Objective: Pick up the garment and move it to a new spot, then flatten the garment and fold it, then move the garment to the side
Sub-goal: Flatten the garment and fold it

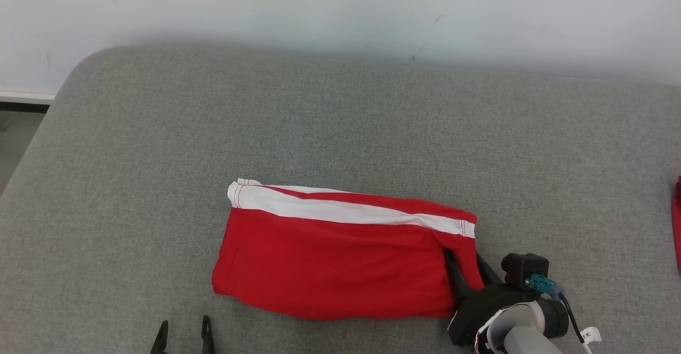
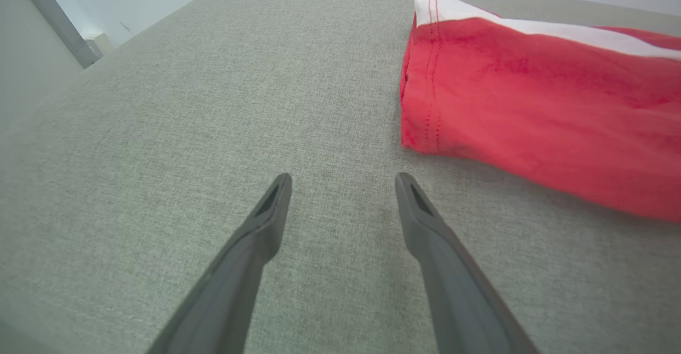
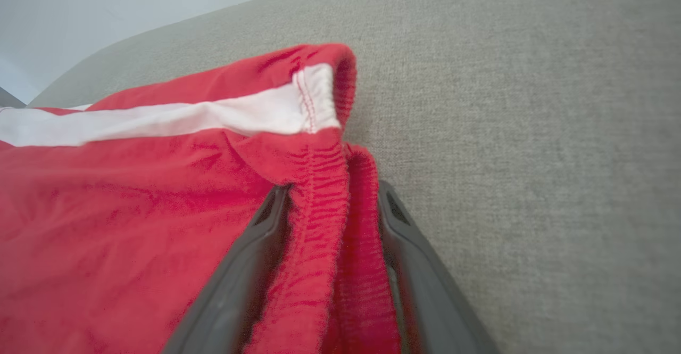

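Nearest you, the left gripper (image 1: 184,322) hangs with its two dark fingers spread wide and nothing between them. It sits just off the near hem corner of the red fabric shorts with a white side stripe (image 1: 330,263), not touching them. The right gripper (image 1: 462,261) is at the opposite end of those shorts. Its fingers stand on either side of the gathered red elastic waistband (image 3: 319,221) and the bunched cloth fills the gap. The fingers are closing but do not yet pinch the band, they merely bracket it.

The shorts lie folded into a flat oblong on the grey woven upholstered surface (image 1: 340,120), with the white stripe (image 1: 340,210) along their far edge. They look folded already, but you are probably about to fold them over once more.

Watch for these from here:
- If the fingers catch only one layer of the waistband, a lift will peel the fold open.
- If you pull from the waistband alone, the hem end will trail and skew, because nothing holds it.
- If a finger rides low, it may snag the upholstery under the shorts and drag a wrinkle in.

Well beyond the waistband end lies another piece of red cloth (image 1: 677,221), so a long sideways move could run into it. Past the stripe edge the surface runs on to a pale plain wall (image 1: 340,8).
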Controlling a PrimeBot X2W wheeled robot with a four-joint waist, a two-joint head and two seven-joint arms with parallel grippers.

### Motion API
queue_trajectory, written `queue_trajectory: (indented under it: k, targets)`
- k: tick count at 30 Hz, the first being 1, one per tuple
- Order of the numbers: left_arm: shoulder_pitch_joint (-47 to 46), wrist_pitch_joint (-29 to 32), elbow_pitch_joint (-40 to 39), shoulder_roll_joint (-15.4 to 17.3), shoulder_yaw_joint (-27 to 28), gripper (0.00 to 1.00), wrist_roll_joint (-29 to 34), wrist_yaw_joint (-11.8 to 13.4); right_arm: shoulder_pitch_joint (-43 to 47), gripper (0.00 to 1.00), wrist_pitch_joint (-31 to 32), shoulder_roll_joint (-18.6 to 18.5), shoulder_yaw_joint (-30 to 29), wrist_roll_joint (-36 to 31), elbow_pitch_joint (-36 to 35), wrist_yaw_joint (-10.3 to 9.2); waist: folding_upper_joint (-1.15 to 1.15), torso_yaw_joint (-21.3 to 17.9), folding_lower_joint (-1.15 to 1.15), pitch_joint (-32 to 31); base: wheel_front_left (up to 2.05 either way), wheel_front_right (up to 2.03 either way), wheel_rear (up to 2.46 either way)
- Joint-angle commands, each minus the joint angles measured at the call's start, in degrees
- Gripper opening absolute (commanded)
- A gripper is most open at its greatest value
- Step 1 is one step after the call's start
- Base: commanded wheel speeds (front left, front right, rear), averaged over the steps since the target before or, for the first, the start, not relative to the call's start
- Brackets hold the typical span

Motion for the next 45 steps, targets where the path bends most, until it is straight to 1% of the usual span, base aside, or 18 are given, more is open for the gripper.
queue_trajectory:
  k: [1, 5, 13, 18, 22, 24, 27, 30, 33, 37, 41, 45]
  targets:
    - [-0.31, -0.16, -0.12, -0.06, -0.06, 1.00, -0.31, 0.23, 1.08, 0.00, 0.71, 0.45, 0.87, 0.58, 1.48, -0.17, 0.00, 0.04, 0.00, 0.21, 0.00, 0.00, 0.00]
    - [-0.17, -0.16, -0.16, -0.05, 0.03, 1.00, -0.55, 0.42, 0.72, 0.00, 0.70, 0.30, 0.24, 1.23, 0.93, -0.17, 0.00, -0.12, 0.00, 0.36, 0.00, 0.00, 0.00]
    - [-0.38, -0.17, -0.22, -0.07, 0.04, 1.00, -0.20, 0.29, 1.53, 0.00, 0.43, -0.34, -6.09, 1.08, -1.67, -0.21, 0.00, -1.58, 0.00, -0.36, 0.00, 0.00, 0.00]
    - [0.33, -0.17, -0.28, -0.07, -0.12, 1.00, -0.14, 0.22, 2.53, 0.00, 0.42, -2.47, -8.97, 1.63, -2.96, -0.21, 0.00, -3.40, 0.00, -1.39, 0.00, 0.00, 0.00]
    - [0.48, -0.17, -0.34, -0.05, -0.37, 1.00, -0.38, 0.11, 3.29, 0.00, 0.42, -4.37, -10.12, 1.58, -3.94, -0.18, 0.00, -4.68, 0.00, -2.05, 0.00, 0.00, 0.00]
    - [0.37, -0.16, -0.18, -0.07, -0.77, 1.00, -0.36, -0.12, 3.45, 0.00, 0.42, -4.85, -9.42, 1.85, -4.49, -0.18, 0.00, -5.21, 0.00, -2.30, 0.00, 0.00, 0.00]
    - [0.28, -0.17, 0.03, -0.05, -1.16, 1.00, -0.69, -0.09, 3.51, 0.00, 0.41, -4.71, -6.63, 3.32, -6.24, -0.18, 0.00, -5.78, 0.00, -2.56, 0.00, 0.00, 0.00]
    - [0.55, -0.16, 0.22, -0.04, -1.75, 1.00, -1.22, -0.22, 3.53, 0.00, 1.41, -4.19, -2.23, 7.45, -9.80, -0.17, 0.00, -6.06, 0.00, -2.83, 0.00, 0.00, 0.00]
    - [0.77, -0.17, 0.03, -0.05, -2.16, 1.00, -1.55, -0.20, 4.10, 0.00, 3.44, -4.94, 1.75, 12.31, -14.36, -0.17, 0.00, -6.01, 0.00, -3.03, 0.00, 0.00, 0.00]
    - [0.53, -0.16, 0.03, -0.04, -2.96, 1.00, -1.45, -0.52, 4.67, 0.00, 6.72, -5.50, 6.23, 18.15, -20.50, -0.17, 0.00, -4.71, 0.00, -2.85, 0.00, 0.00, 0.00]
    - [0.14, -0.17, -0.35, -0.05, -3.37, 1.00, -1.05, -0.40, 4.33, 0.00, 9.36, -5.27, 9.64, 22.51, -24.64, -0.17, 0.00, -2.78, 0.00, -2.50, 0.00, 0.00, 0.00]
    - [-0.14, -0.17, -0.31, -0.04, -3.96, 1.00, -1.31, -0.21, 2.63, 0.00, 10.11, -4.71, 12.69, 23.39, -26.00, -0.16, 0.00, 0.00, 0.00, -2.04, 0.00, 0.00, 0.00]
